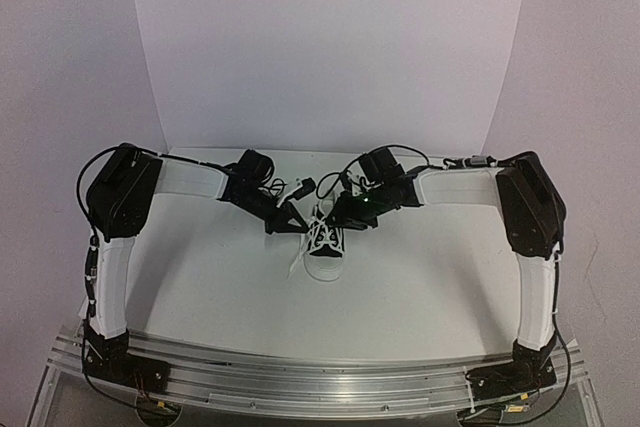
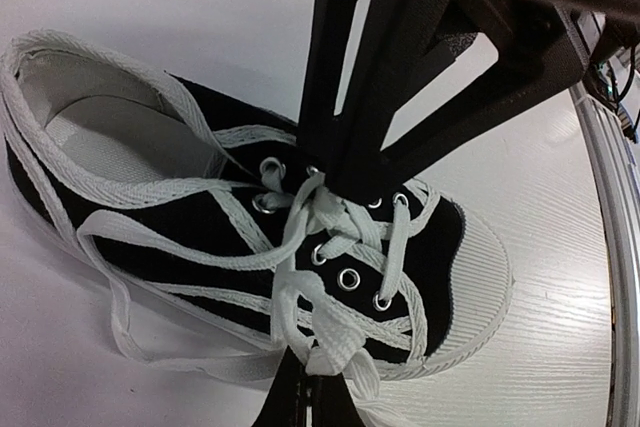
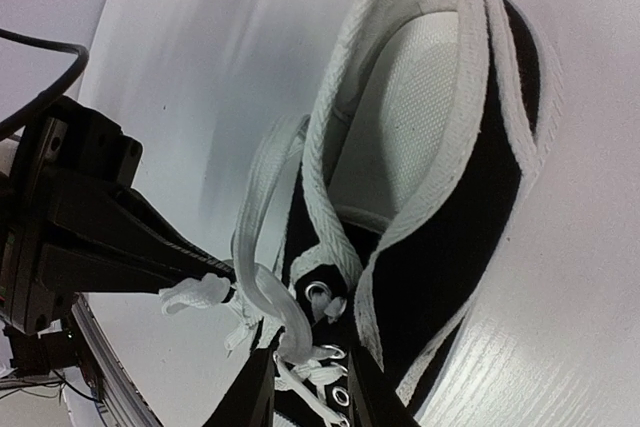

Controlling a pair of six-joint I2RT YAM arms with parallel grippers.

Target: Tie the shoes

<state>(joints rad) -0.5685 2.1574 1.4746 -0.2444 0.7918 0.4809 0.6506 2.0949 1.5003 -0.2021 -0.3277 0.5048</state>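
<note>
Looking at a black sneaker (image 1: 326, 243) sitting sole-down mid surface (image 1: 420, 287), white toe cap (image 2: 480, 267) pointing toward the near edge. Got the left end effector (image 2: 300, 397) pinched tight on a loose stretch of the white laces (image 2: 300, 247), just beside the shoe. Seeing the right end effector (image 3: 310, 392) narrowly parted, straddling the crossing over the eyelets (image 2: 348, 278); can't tell about an actual grip there.

Risks from here, imo:
- dragging or tipping such a light shoe by pulling sideways without pinning it down
- losing the pinched strand through slip
- grabbing two strands at once and wrecking the crossing
- knocking one end effector into the other in that cramped spot

Checked for brands, labels, writing: nothing readable anywhere.
</note>
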